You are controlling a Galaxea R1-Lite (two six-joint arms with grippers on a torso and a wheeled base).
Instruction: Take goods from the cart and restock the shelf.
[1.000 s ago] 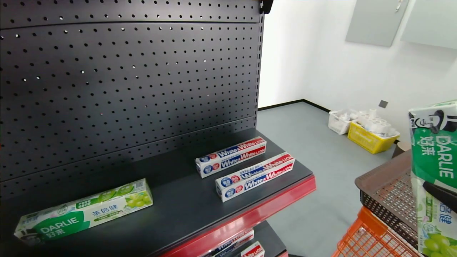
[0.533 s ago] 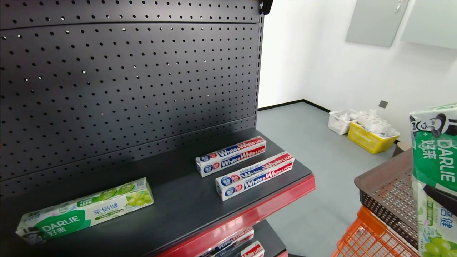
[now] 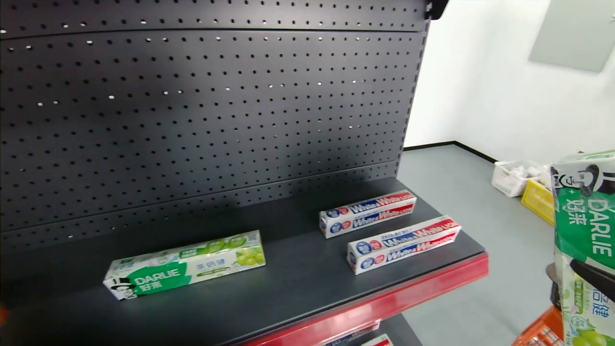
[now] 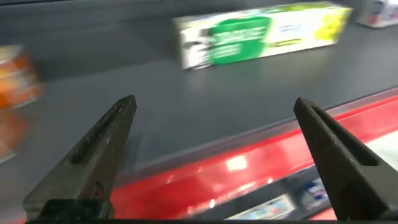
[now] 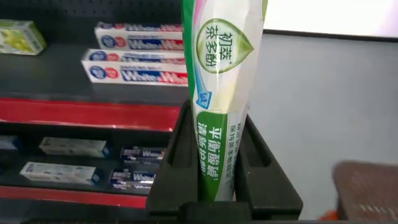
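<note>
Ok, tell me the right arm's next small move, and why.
Probably carry the held green toothpaste box leftward over the shelf, toward the bare stretch beside the lying green box: the right gripper is shut on it, off the shelf's end.

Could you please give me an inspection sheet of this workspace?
Surface: black shelf deck, red front edge.
Job's things: green toothpaste box and two red-white-blue boxes lie flat on the deck; held green box upright in the right pincer.
Clutter: orange items at the deck's left, more boxes on the lower shelf.
Pincers: left pincer open, empty; right pincer shut on the held green box.
Cables: nothing seen.
Surroundings: orange cart basket; white bin and yellow bin on the floor.
</note>
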